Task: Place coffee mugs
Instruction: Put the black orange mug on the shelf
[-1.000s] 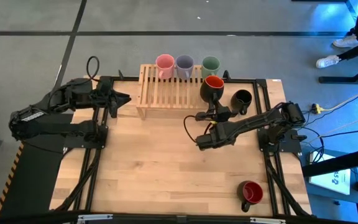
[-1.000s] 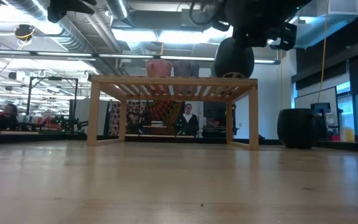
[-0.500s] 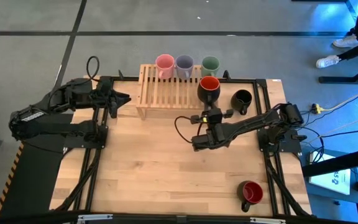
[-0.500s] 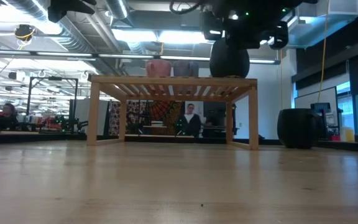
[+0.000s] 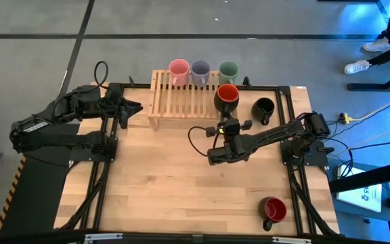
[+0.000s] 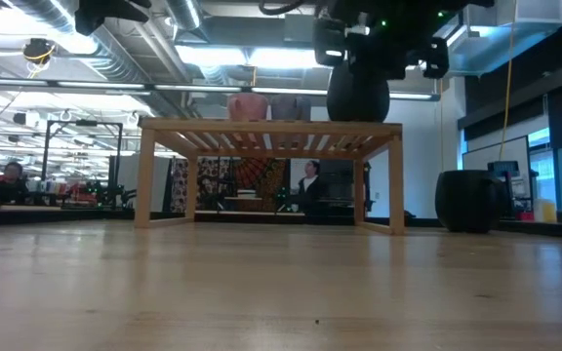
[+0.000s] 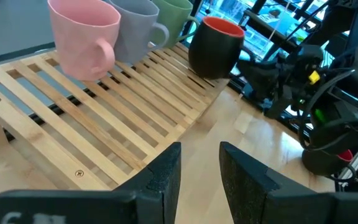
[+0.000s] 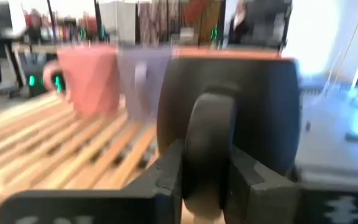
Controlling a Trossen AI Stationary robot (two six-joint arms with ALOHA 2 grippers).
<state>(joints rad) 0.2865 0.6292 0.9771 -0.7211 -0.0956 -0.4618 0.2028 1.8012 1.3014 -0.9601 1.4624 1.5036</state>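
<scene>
A slatted wooden rack (image 5: 181, 102) stands at the table's far side. The pink mug (image 5: 179, 68), lavender-grey mug (image 5: 200, 68) and green mug (image 5: 229, 69) stand in a row along its far edge. My right gripper (image 5: 227, 115) is shut on the dark mug with the orange-red inside (image 5: 227, 94), at the rack's right end. The all-black mug (image 5: 263, 108) stands on the table right of the rack. The dark mug with the red inside (image 5: 273, 210) stands near the table's near right corner. My left gripper (image 7: 201, 168) waits open, left of the rack. My right gripper pinches the mug's handle (image 8: 210, 146) between its two fingers (image 8: 169, 171), coming level from the table's near side. The mug stays upright, its bottom (image 6: 357, 117) at the level of the rack's top; whether it rests on the slats I cannot tell.
The rack's near slats (image 7: 104, 118) are bare in front of the pink and lavender-grey mugs. Open tabletop (image 5: 181, 183) lies between the rack and the near edge. People show in the room beyond the table, in the low view under the rack.
My right gripper has carried the orange-red-inside mug a little toward the table's left, over the rack's right end, keeping it upright. The left arm has kept still.
</scene>
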